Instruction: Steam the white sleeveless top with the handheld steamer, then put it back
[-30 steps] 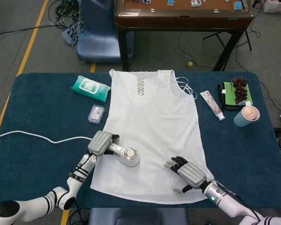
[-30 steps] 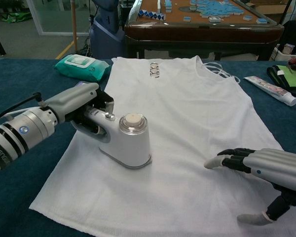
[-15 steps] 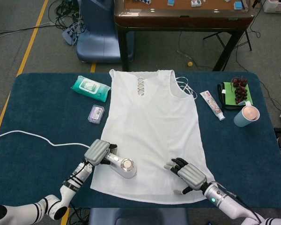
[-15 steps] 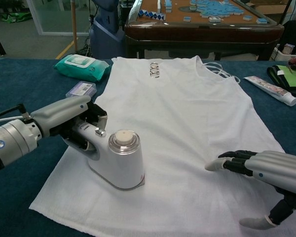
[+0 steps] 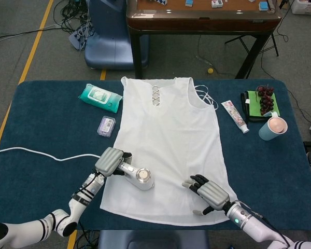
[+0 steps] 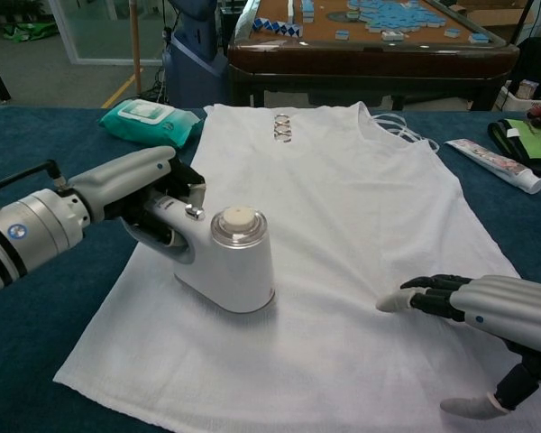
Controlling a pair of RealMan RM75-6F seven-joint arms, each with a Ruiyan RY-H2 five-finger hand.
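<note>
The white sleeveless top lies flat on the blue table, neck toward the far side. My left hand grips the handle of the white handheld steamer, whose head rests on the top's lower left part. Its white cord trails off to the left. My right hand rests with fingers spread on the lower right of the top, near the hem, holding nothing.
A green wipes pack and a small clear box lie left of the top. On the right are a tube, grapes on a green cloth and a teal cup. A wooden table stands beyond.
My left hand slid the steamer back toward the near hem, then returned it a little forward and to the right. The right hand stayed pressed in place.
</note>
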